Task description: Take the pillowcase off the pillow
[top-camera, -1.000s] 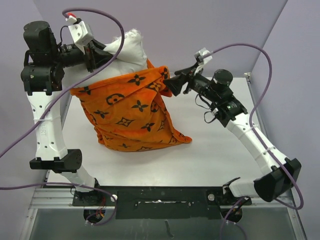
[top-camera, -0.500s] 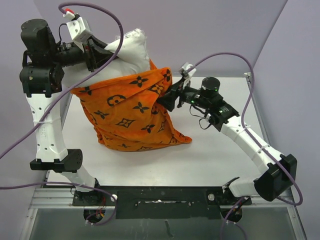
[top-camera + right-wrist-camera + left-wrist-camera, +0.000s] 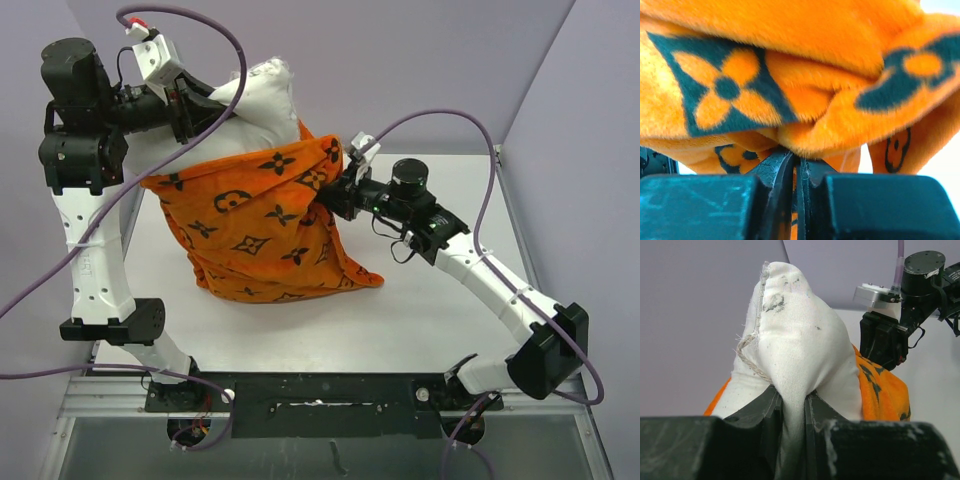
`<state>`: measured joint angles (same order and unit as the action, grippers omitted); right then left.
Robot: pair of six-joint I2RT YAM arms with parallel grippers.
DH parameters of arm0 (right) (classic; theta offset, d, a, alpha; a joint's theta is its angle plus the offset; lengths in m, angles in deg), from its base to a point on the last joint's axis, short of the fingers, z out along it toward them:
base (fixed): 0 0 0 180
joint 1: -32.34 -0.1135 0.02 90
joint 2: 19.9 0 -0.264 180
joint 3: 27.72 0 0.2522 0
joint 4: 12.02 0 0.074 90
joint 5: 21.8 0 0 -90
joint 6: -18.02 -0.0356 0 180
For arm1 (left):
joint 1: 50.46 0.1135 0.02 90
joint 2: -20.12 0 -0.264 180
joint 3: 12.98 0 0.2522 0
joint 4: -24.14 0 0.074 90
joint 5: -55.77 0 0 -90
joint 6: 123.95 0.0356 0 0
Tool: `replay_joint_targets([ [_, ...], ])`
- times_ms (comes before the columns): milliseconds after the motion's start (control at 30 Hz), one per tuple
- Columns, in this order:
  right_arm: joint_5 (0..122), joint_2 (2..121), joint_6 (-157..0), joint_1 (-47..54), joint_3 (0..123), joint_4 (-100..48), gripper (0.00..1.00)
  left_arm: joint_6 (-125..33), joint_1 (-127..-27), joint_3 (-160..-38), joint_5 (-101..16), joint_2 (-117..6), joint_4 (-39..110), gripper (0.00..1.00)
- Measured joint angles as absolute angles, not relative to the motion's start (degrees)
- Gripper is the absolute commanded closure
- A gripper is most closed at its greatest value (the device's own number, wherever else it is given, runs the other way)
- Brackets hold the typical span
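The white pillow sticks up out of the orange pillowcase, which hangs bunched around its lower part and reaches the table. My left gripper is held high at the back left, shut on a pinched corner of the pillow; white fabric fills the slot between its fingers. My right gripper is at the pillowcase's upper right rim and is shut on a fold of the orange fabric, which runs down between its fingers. The lower part of the pillow is hidden inside the cover.
The white table lies under the pillowcase, with purple walls at the back and both sides. Purple cables loop above both arms. From the left wrist view the right arm's wrist shows just beyond the pillow.
My right gripper moved left and down to the pillowcase's upper right rim and shut on the orange fabric. The left gripper kept its hold on the pillow and stayed put.
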<state>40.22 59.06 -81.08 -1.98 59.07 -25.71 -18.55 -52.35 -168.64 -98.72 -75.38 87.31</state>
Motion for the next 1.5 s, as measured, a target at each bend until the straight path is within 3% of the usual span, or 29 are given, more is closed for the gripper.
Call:
replay_joint_targets([
  [300,41.9,52.8,-83.8,3.8,46.9,-22.0,1.00,-18.8,-52.6,-168.6,-98.7,-75.4,86.3,1.00],
  [733,50.1,51.2,-88.8,4.1,27.7,-11.5,1.00,-24.5,-53.3,-168.6,-94.0,-75.4,80.1,1.00],
  [1167,75.0,60.1,-96.2,-6.8,22.3,-1.0,1.00,-29.2,-53.9,-170.6,-79.4,-80.2,74.0,1.00],
  [1367,86.0,58.8,-101.3,-10.7,20.6,-2.1,1.00,-29.3,-54.3,-170.6,-76.3,-80.3,74.0,1.00],
  [1400,87.1,57.7,-101.5,-10.7,20.5,-3.0,0.96,-29.4,-54.3,-170.6,-76.2,-80.3,74.0,1.00],
  [1500,89.1,51.6,-99.4,-10.6,20.4,-7.2,0.64,-30.1,-54.3,-170.6,-76.3,-80.3,73.3,1.00],
])
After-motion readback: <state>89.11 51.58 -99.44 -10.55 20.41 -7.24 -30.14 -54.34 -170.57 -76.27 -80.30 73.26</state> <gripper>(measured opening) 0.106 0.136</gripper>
